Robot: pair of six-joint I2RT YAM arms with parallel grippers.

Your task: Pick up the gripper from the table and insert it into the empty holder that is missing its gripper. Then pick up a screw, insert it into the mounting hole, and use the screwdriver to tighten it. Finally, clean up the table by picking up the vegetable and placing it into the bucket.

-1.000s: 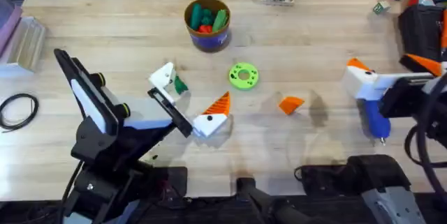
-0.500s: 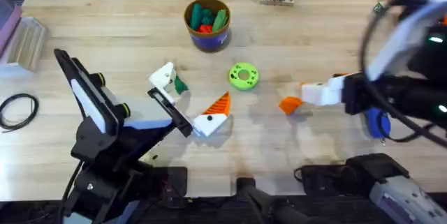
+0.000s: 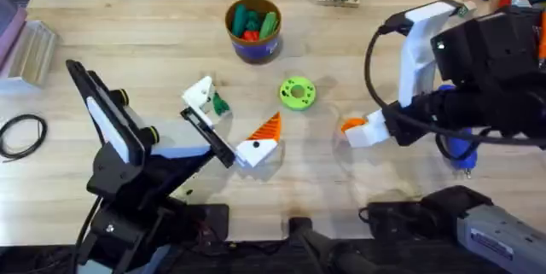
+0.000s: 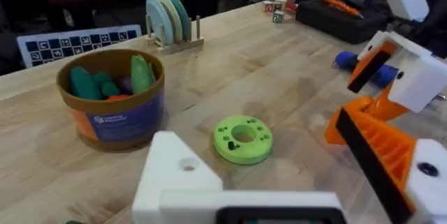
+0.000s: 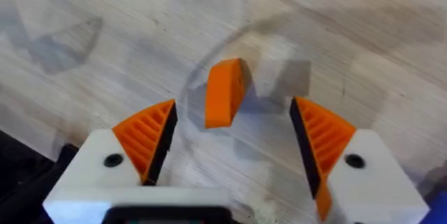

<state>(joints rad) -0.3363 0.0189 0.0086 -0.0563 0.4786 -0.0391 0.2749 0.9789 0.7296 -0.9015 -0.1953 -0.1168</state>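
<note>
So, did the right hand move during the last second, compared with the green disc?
Yes. The right hand came in from the right side of the table toward the green disc and now hangs open over the orange wedge, one finger on each side.

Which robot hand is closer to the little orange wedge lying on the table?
The right hand. Its open fingers sit on either side of the orange wedge, not touching it. The left hand is well off to the wedge's left, past the green disc.

Right gripper (image 5: 230, 144): lowered, fingers spread wide.
Left gripper (image 3: 229, 129): low, parked, apparently spread; one finger lacks its pad.
</note>
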